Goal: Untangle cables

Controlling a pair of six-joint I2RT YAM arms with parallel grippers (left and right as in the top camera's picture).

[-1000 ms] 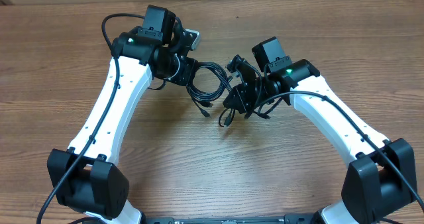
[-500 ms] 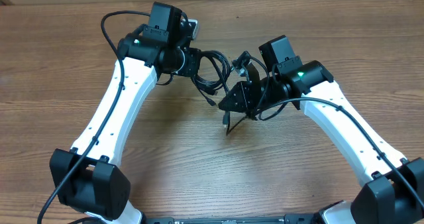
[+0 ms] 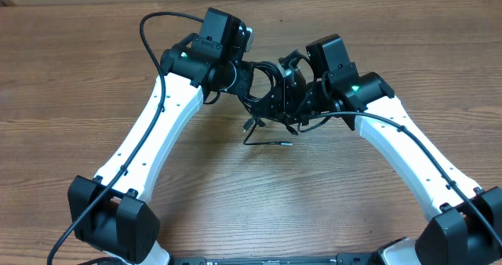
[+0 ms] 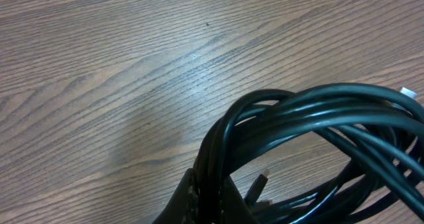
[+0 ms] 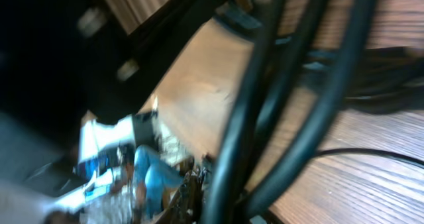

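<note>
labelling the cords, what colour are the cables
The cables are black; left wrist view shows best.

Black cables [image 5: 228,158] run upward across the blurred picture, very near the lens. Behind them is the wooden counter [image 5: 397,191], with one thin cord [image 5: 371,154] lying on it.

black cables [image 3: 267,100], looped bundle, one plug end on table [image 3: 282,140]
</note>
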